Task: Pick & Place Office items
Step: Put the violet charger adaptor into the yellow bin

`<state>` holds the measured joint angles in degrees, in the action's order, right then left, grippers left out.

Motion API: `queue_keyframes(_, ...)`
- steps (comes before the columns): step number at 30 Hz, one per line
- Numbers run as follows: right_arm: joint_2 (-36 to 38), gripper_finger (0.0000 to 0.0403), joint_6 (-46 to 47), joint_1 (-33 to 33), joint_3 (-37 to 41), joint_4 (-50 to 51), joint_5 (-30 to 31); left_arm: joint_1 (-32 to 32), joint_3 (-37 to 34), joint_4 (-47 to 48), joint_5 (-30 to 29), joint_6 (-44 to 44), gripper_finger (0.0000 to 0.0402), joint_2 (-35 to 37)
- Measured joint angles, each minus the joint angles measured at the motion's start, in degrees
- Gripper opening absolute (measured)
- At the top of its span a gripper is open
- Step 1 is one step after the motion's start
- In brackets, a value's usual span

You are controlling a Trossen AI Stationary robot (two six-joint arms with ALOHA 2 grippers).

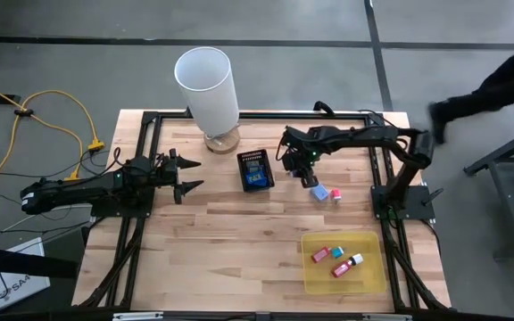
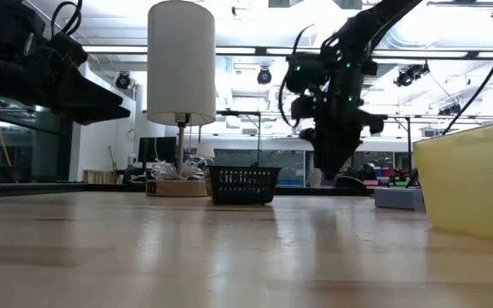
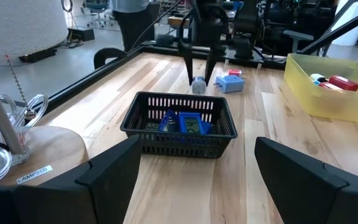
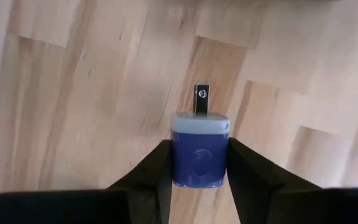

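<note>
Two arms share the pale wooden desk, but only the right one is busy. Its right gripper has its jaws clenched on a small blue block with a pale top and a metal prong, held clear above the boards between the black mesh basket and the loose pale-blue and red pieces lying nearby. My reading: the pick is made and the carry stage is in hand. Four little items already lie in the flat translucent yellow tray at the near right corner, so that looks the likely goal; the next move would call for swinging the block over the tray rim and lowering before letting go. Over at the far left side the left gripper waits, jaws spread wide and empty.
</note>
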<state>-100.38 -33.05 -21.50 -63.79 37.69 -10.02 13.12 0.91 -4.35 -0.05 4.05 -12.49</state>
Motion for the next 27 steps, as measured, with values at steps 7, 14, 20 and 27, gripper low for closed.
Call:
queue_keyframes(7,5.94,0.0113,0.5,0.13,-0.01,1.22,1.2,-0.01,0.0,-0.01,0.0,0.0,0.0308,0.01)
queue_keyframes(14,9.18,0.0115,1.52,0.61,-0.04,2.19,2.58,-0.01,0.0,-0.01,-0.02,0.0,0.0308,0.02)
queue_keyframes(20,9.37,0.0114,1.77,1.5,-0.04,2.57,2.61,0.0,0.0,0.01,-0.02,0.0,0.0308,0.0)
queue_keyframes(27,9.38,0.0113,2.81,4.98,-0.04,2.76,2.6,-0.01,0.0,0.01,0.0,0.0,0.0308,0.0)
